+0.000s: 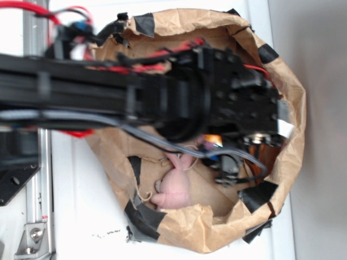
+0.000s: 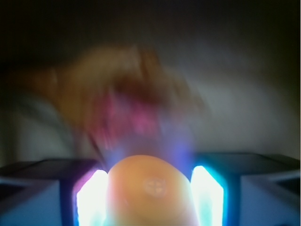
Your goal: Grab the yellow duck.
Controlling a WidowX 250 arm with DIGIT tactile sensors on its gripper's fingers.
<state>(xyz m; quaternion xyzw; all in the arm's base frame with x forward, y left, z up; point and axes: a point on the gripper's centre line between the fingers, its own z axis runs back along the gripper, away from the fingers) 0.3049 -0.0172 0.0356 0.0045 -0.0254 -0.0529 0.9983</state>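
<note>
In the wrist view the yellow duck (image 2: 151, 188) fills the gap between my gripper's (image 2: 150, 200) two glowing pads (image 2: 91, 200). It appears as a rounded orange-yellow body with a small round mark facing the camera. Both pads press against its sides, so the gripper is shut on it. In the exterior view the black arm (image 1: 179, 92) reaches over the brown paper bag (image 1: 287, 97) and hides the jaws and nearly all of the duck. Only a small orange patch (image 1: 215, 140) peeks out under the wrist.
A pink plush bunny (image 1: 174, 184) lies inside the bag near its lower rim, beside the wrist. A glossy brown object (image 1: 260, 142) sits just under the arm's end. The bag's crumpled, tape-patched walls ring the gripper closely. Beyond the pads the wrist view is a pink-brown blur.
</note>
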